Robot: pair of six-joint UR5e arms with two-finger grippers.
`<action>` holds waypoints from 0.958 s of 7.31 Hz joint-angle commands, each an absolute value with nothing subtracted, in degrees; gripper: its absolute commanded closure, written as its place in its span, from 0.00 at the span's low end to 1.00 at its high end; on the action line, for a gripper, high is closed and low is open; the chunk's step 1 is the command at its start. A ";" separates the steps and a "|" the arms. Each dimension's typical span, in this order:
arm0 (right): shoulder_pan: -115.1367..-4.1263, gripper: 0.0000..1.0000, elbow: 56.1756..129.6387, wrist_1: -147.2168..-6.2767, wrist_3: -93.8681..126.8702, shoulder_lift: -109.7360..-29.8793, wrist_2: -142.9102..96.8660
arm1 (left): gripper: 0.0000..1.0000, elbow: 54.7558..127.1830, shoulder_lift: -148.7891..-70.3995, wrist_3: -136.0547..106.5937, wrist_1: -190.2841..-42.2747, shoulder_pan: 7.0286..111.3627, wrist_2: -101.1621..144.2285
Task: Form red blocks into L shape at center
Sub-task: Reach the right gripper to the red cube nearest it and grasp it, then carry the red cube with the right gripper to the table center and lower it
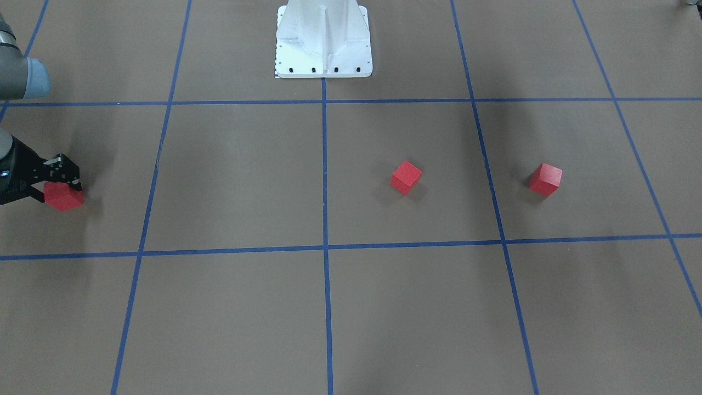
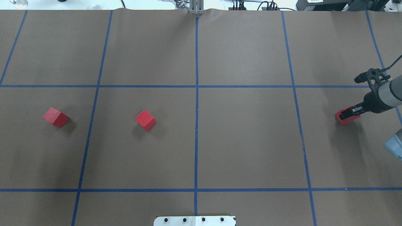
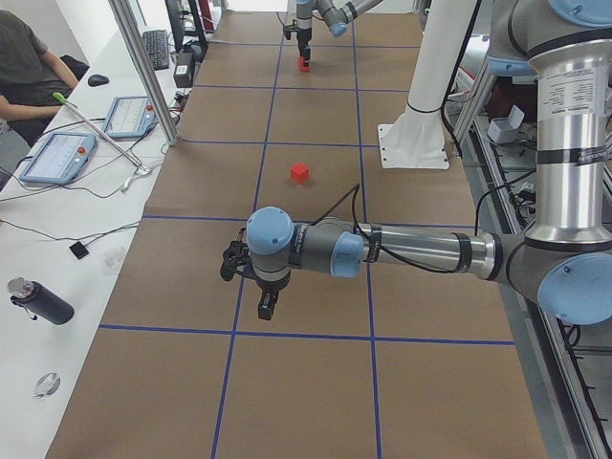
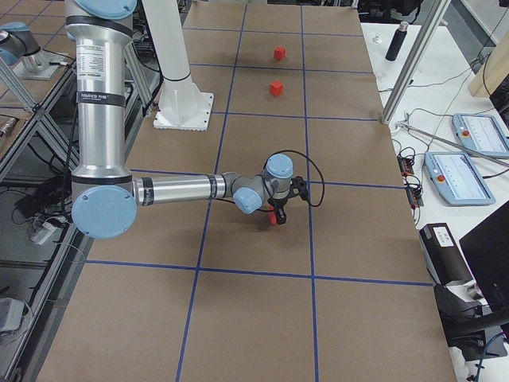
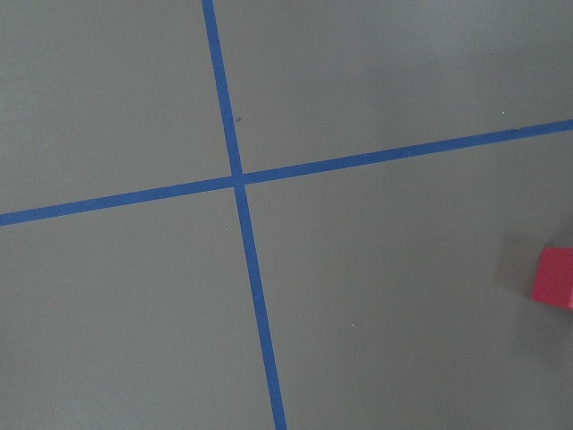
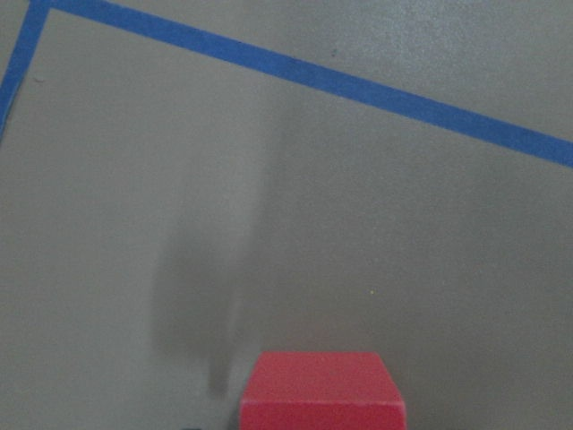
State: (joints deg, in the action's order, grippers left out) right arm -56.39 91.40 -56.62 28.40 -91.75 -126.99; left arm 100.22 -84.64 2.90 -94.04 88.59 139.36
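Three red blocks lie on the brown gridded table. One block [image 2: 56, 117] is at the far left. A second block [image 2: 145, 120] sits in the square just left of the centre line. My right gripper [image 2: 348, 115] is at the far right, closing on the third block [image 2: 343, 119], low over the table; that block also shows in the front view [image 1: 64, 197] and the right wrist view [image 6: 322, 394]. My left gripper [image 3: 267, 308] shows only in the exterior left view, high over the table's left part; I cannot tell whether it is open or shut. The left wrist view shows one block [image 5: 555, 278] at its right edge.
Blue tape lines [image 2: 196, 125] divide the table into squares. The white robot base [image 1: 323, 44] stands at the table's robot-side edge. A side table with tablets [image 3: 57, 158], a bottle [image 3: 38, 301] and a seated person [image 3: 29, 72] runs along the far side.
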 commanded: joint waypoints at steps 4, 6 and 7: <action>-55.06 1.00 98.87 -58.45 51.49 -82.40 -132.02 | 0.00 100.64 -84.64 2.81 -94.04 88.59 141.67; -45.05 1.00 98.96 -60.62 63.42 -72.39 -121.86 | 0.00 100.72 -85.25 2.81 -94.04 88.51 141.77; -41.78 1.00 99.40 -67.95 68.76 -65.98 -118.68 | 0.00 100.72 -85.34 2.81 -94.04 88.42 141.77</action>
